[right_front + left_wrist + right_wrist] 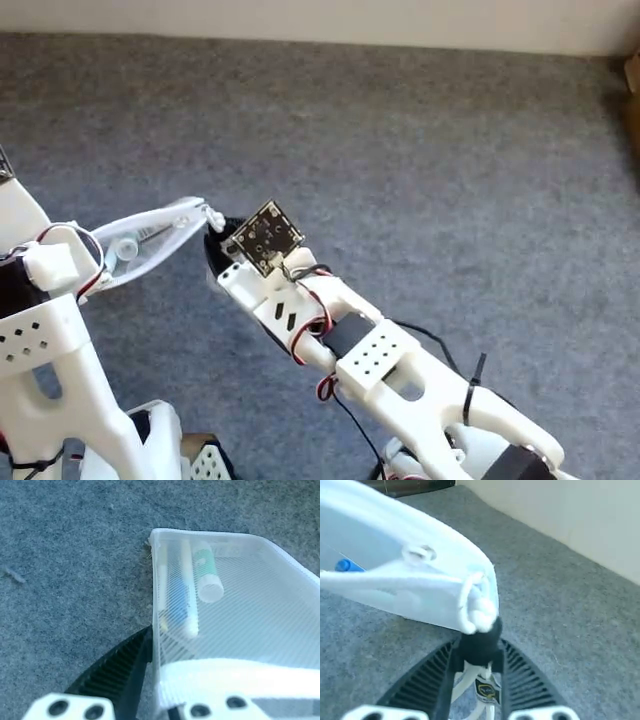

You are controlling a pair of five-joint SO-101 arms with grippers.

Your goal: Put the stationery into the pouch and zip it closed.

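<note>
Pouch (150, 240): translucent white mesh, zippered, held off the grey carpeted counter (450, 150) between the two arms, one hand at each end.

Contents, seen through the mesh from the left wrist: green-labelled tube with a white cap (207, 575); blue-and-white pen (177, 600); thin pale stick, a pencil or a second pen (162, 590). All lie inside, bunched toward one short edge.

Left hand (155, 672): pressed together on the pouch's end, one black finger in view and the other behind the pouch.

Right hand (477, 652): pinching the white cord loop (477, 642), which sits at the far corner of the pouch (395, 580).

Step in hand, as judged: the closing pull, not yet made; the pouch is still wide open.

Handling notes for you:
- Draw the pull straight along the zip line, away from the left hand, so the fabric is taut and the slider does not bind.
- Let the left hand be the anchor; do not let it rise or twist.
- Stop when the slider meets the corner; hauling further only drags the pouch.
- Lower the pouch to the counter before either hand lets go.
</note>
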